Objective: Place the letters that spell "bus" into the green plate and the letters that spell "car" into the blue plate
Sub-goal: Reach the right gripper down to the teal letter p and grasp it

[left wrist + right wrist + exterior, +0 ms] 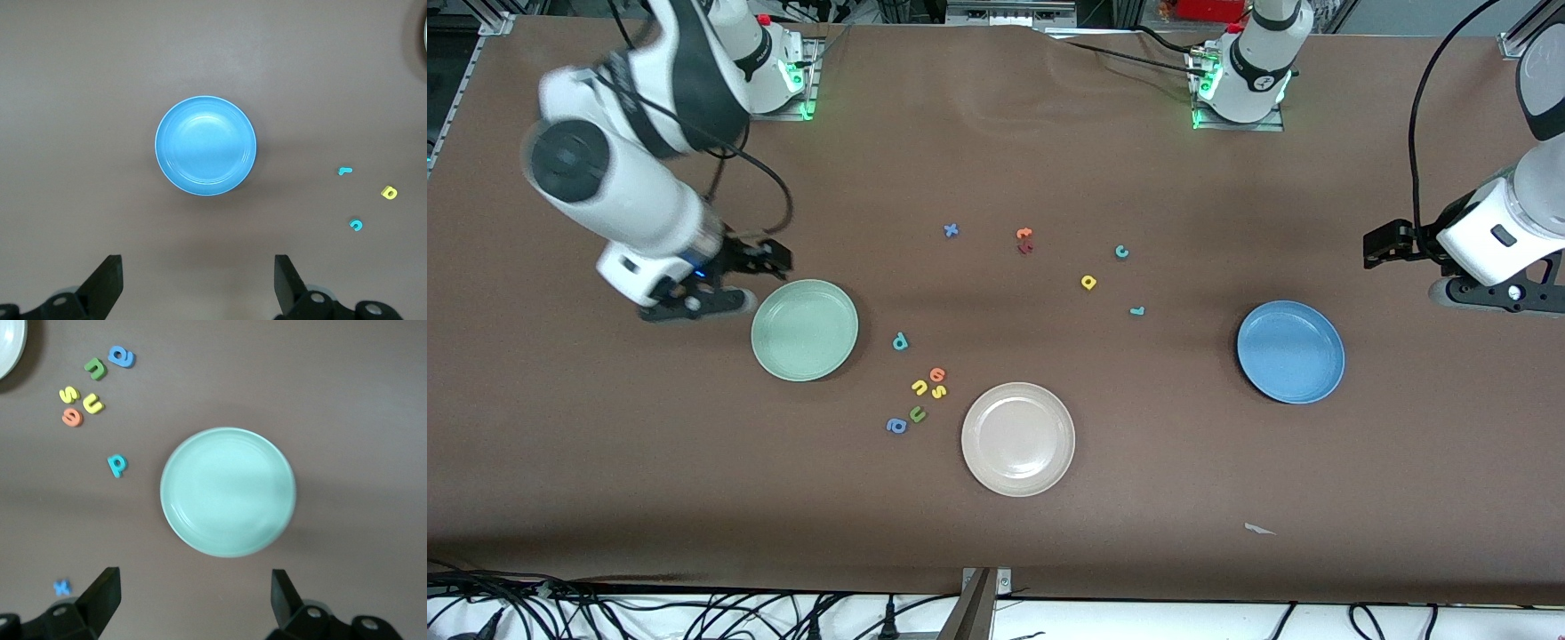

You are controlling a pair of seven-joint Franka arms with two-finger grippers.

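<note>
The pale green plate (805, 331) (227, 492) lies empty toward the right arm's end. My right gripper (694, 305) (195, 603) hangs open over bare table beside it. The teal b (900, 341) (117, 465), yellow u (919, 387) (93, 404) and yellow s (938, 391) (69, 394) lie between the green plate and the cream plate. The blue plate (1290, 351) (205, 146) is empty too, and my left gripper (1498, 296) (198, 287) hangs open beside it. The teal c (1121, 252) (356, 225), yellow a (1088, 283) (389, 193) and teal r (1136, 311) (344, 171) lie mid-table.
A cream plate (1018, 438) sits nearest the front camera. An orange round letter (937, 374), a green u (917, 414) and a blue a (896, 426) crowd the yellow u and s. A blue x (951, 231), an orange letter (1024, 234) and a dark red letter (1025, 248) lie farther back.
</note>
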